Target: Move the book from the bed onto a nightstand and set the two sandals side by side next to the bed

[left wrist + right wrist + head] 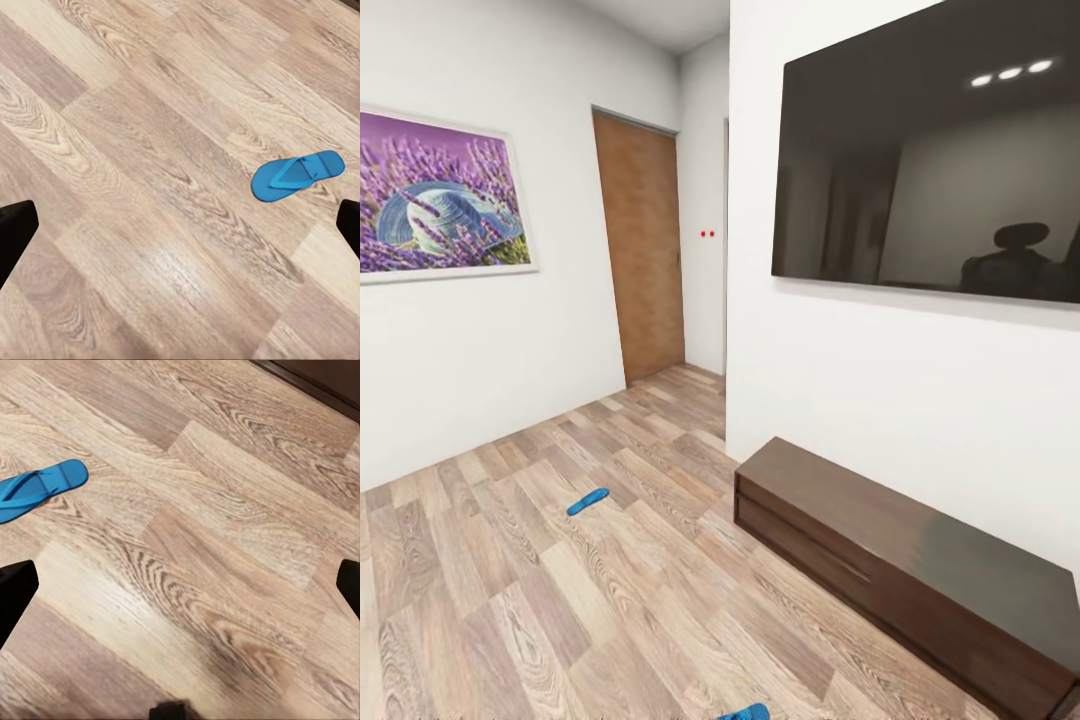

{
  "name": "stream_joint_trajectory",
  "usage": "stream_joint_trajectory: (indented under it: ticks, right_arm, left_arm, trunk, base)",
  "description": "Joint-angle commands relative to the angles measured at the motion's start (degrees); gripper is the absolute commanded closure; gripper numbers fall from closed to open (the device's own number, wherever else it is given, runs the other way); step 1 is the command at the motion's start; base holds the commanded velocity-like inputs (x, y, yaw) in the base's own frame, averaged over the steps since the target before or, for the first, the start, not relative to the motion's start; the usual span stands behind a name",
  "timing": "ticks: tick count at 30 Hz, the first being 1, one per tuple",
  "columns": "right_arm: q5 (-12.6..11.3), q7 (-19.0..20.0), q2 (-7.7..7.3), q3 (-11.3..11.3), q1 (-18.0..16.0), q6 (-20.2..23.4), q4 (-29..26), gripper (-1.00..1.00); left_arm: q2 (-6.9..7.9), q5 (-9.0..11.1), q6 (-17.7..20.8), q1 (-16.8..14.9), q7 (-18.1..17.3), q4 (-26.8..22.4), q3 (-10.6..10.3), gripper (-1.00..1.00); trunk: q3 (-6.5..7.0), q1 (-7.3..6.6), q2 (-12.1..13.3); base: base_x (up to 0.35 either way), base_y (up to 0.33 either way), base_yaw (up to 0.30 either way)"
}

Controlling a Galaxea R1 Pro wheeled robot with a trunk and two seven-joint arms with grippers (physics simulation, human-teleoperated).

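Lying at my feet, one sandal (745,712) is waiting on the floor (510,620); the second sandal (587,501) is resting farther off. Both fingers are hanging released, grasping nothing.

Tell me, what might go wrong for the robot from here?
One flip-flop lies out on the wood floor, the other right at the robot's base, so the wheels could perhaps roll over or nudge the near one. They are thin and flat, so open fingers may struggle to get under a sole. The long low cabinet juts out from the wall, so a turn could clip it.
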Motion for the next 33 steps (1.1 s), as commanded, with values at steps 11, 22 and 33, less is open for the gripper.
stream_joint_trajectory:
  ticks: [11,22,33]
  right_arm:
    - [0.0,-0.02,0.01,-0.08,-0.03,-0.19,0.04,-1.0]
    - [0.0,-0.03,0.01,-0.08,-0.03,-0.2,0.07,-1.0]
    - [0.0,-0.1,0.01,-0.08,-0.03,-0.19,0.05,-1.0]
  left_arm:
    - [0.01,0.15,-0.09,0.01,-0.01,-0.06,0.0,-1.0]
    - [-0.02,0.14,-0.09,0.01,-0.01,-0.06,0.0,-1.0]
    - [-0.03,0.19,-0.09,0.01,-0.01,-0.06,0.0,-1.0]
  trunk:
    - [-1.05,0.0,-0.03]
    - [-2.05,0.0,-0.03]
    - [-3.05,0.0,-0.03]
  base:
    - [0.0,0.0,0.0]
    - [0.0,0.0,0.0]
    - [0.0,0.0,0.0]
